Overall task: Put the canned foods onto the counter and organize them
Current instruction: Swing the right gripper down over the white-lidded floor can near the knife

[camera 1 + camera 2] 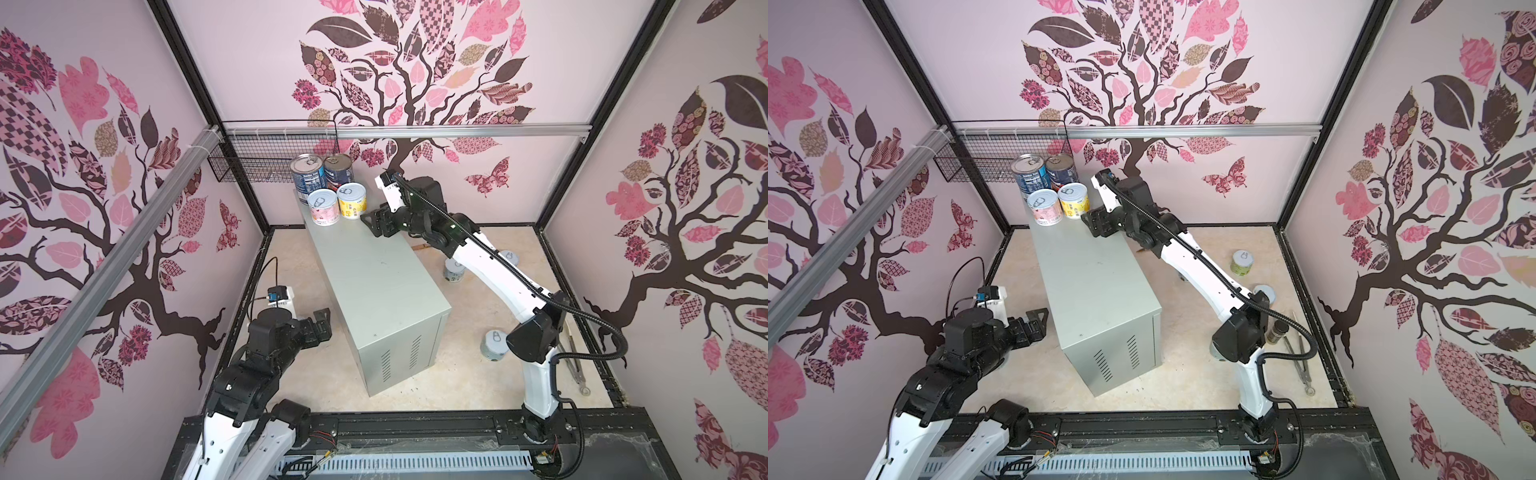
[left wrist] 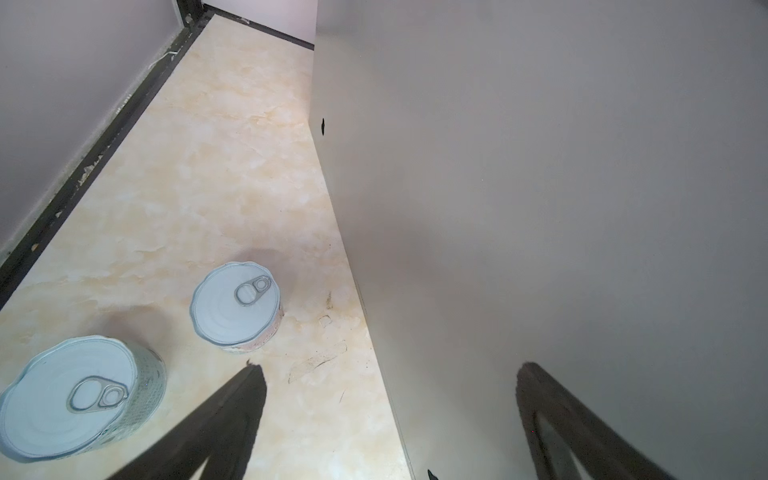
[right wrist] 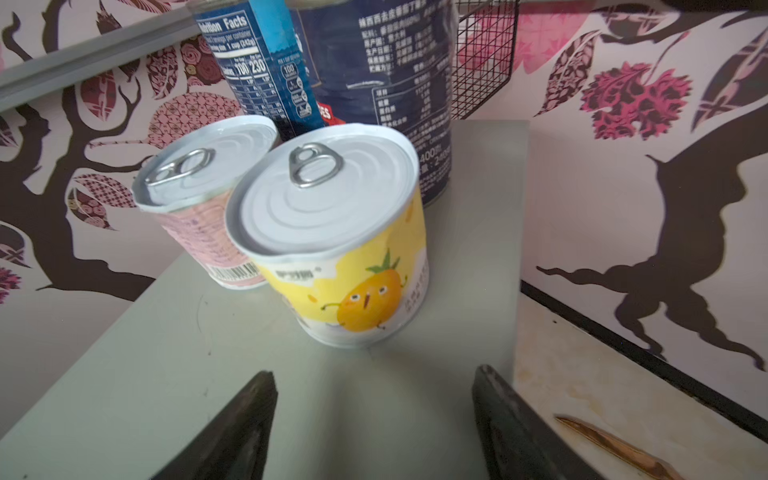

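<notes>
The counter (image 1: 374, 274) is a long light-grey metal cabinet in both top views. At its far end stand two tall cans, blue (image 1: 307, 174) and dark (image 1: 338, 170), with a pink can (image 1: 323, 208) and a yellow can (image 1: 352, 200) in front of them. My right gripper (image 1: 368, 222) hovers over the counter top just beside the yellow can (image 3: 345, 257), open and empty (image 3: 374, 382). My left gripper (image 1: 322, 322) hangs open and empty (image 2: 390, 374) low beside the counter's left wall (image 2: 540, 208). Two short cans (image 2: 237, 305) (image 2: 75, 395) stand on the floor near it.
More short cans stand on the floor right of the counter (image 1: 455, 272) (image 1: 509, 257) (image 1: 494, 343). A black wire basket (image 1: 266, 158) hangs on the back rail behind the tall cans. Metal tongs (image 1: 1302, 361) and a small dark jar (image 1: 1277, 332) lie near the right wall.
</notes>
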